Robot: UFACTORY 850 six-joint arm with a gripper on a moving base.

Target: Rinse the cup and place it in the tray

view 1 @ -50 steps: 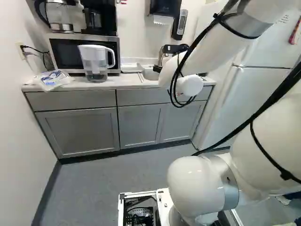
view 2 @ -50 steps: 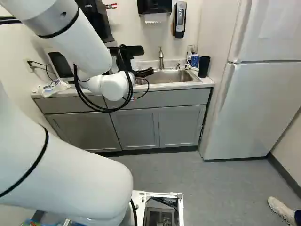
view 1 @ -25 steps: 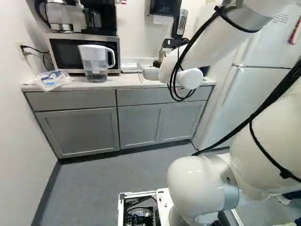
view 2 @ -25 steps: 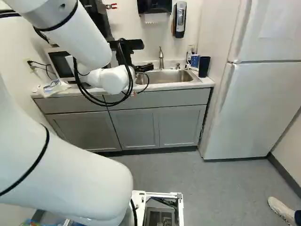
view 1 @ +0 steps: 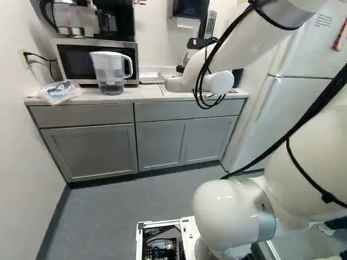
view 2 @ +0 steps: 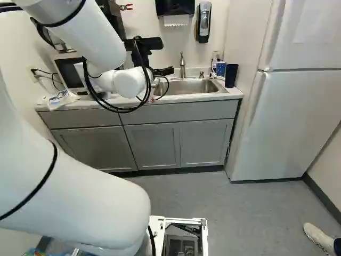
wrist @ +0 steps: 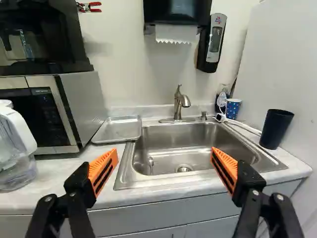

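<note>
Pincer [wrist: 164,150] observed wide apart and empty, facing the sink [wrist: 188,133]; dark tumbler [wrist: 276,129], judged the task's cup, stands upright on the counter [wrist: 59,179], ahead and offset toward the refrigerator [view 2: 298,122].

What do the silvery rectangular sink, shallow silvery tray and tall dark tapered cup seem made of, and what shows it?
The sink: probably brushed steel, by its soft, blurred reflections.
The tray: likely satin metal, by its grey sheen.
The cup: perhaps matte plastic, showing little shine; coated metal is possible.
</note>
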